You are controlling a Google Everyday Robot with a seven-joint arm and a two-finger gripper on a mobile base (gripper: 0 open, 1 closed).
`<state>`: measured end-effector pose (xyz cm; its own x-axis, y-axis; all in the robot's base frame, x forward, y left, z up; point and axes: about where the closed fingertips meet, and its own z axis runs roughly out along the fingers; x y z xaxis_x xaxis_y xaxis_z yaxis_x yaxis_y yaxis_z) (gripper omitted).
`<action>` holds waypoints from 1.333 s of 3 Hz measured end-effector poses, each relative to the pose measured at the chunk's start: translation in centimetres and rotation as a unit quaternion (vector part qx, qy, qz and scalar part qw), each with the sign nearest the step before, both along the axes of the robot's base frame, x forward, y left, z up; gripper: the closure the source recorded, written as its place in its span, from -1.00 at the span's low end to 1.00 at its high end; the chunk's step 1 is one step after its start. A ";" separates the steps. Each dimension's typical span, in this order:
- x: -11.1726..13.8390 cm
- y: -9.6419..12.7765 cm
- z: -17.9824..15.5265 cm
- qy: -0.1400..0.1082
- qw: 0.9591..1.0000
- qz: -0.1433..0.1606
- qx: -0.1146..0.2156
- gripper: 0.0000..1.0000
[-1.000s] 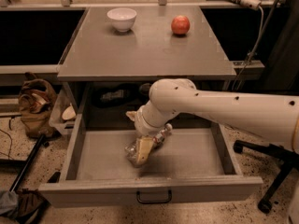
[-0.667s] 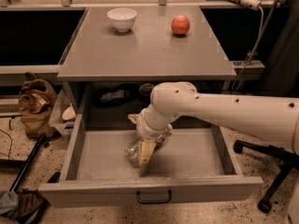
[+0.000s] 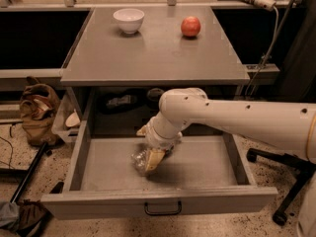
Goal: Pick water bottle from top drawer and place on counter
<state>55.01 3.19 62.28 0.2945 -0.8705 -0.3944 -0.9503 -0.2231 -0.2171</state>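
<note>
1. Once the lift is made, aim for the near part of the worktop (image 3: 158,58), well apart from the white bowl (image 3: 129,19) and red apple (image 3: 190,26) at its far end.
2. Rise straight out of the top drawer (image 3: 98,206), pulled fully open below, before swinging in; mind the worktop's front lip overhead.
3. Reaching in from the right: the pale arm (image 3: 237,117), bent down at the wrist.
4. Low over the drawer floor, left of middle: the gripper (image 3: 149,163).
5. Right at it, tilted: the water bottle (image 3: 139,161), resting on the floor.
6. Still closing on the bottle: the fingers (image 3: 155,158). Keep the squeeze gentle on crinkled plastic, yet firm enough to stop a slip.
7. Hidden behind the wrist: the cap and the label band.
</note>
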 end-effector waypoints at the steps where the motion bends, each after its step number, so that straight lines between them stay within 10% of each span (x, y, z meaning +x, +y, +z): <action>1: 0.0 0.0 0.0 0.000 1.000 0.000 0.000 -0.01; 3: -1.2 -1.9 8.6 -0.035 0.999 -0.016 0.010 0.91; 4: -1.6 -2.4 17.6 -0.066 0.998 -0.015 -0.005 1.00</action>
<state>53.45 0.76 79.90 0.3172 -0.8832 -0.3456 -0.9196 -0.1973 -0.3397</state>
